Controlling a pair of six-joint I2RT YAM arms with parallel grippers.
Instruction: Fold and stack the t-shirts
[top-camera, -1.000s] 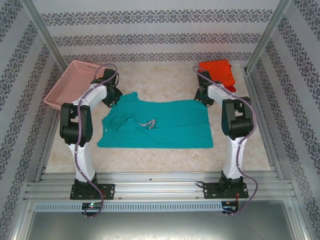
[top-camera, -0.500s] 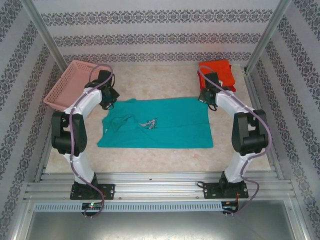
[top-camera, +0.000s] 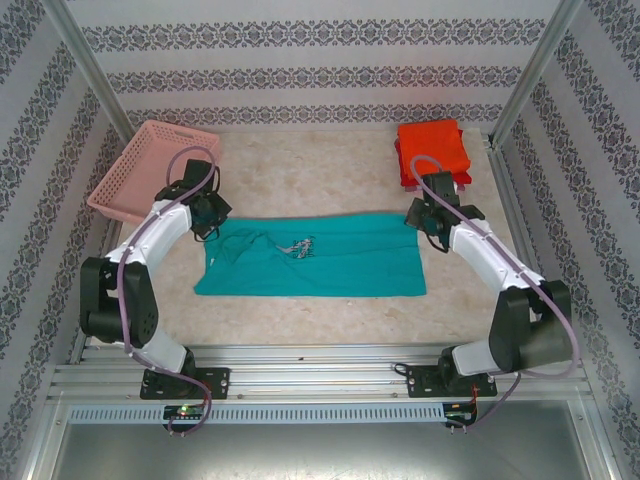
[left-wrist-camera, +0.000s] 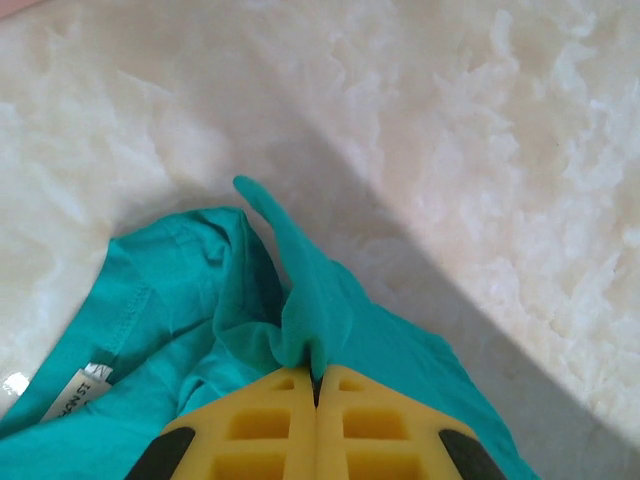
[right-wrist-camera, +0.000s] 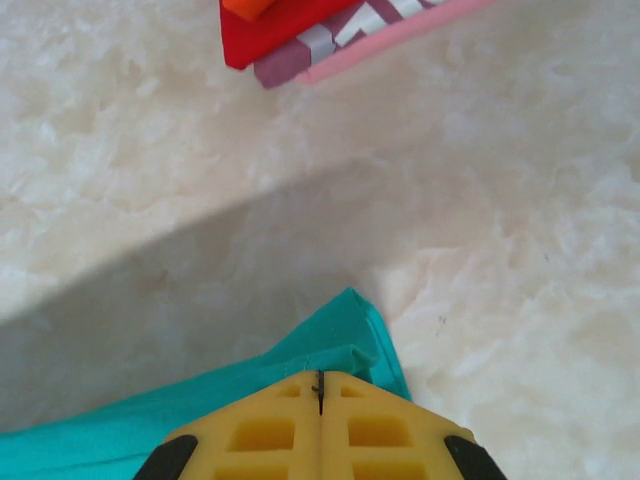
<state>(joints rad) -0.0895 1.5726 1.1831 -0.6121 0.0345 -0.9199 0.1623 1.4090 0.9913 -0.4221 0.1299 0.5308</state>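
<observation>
While the left gripper (left-wrist-camera: 318, 378) pinches the teal t-shirt (top-camera: 335, 268), the right gripper (right-wrist-camera: 320, 386) clamps its corner

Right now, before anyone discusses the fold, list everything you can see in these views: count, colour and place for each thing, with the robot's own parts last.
teal t-shirt: one, teal with a small pale print, spread across the middle of the table.
folded t-shirts: one stack, orange-red on top, red and a pink-and-white print beneath, far right corner of the table.
basket: one, pink plastic lattice, far left corner.
table: one, pale marbled, under everything.
left end effector: one, yellow, shut on the teal t-shirt's far left corner, near the collar.
right end effector: one, yellow, shut on the teal t-shirt's far right corner.
</observation>
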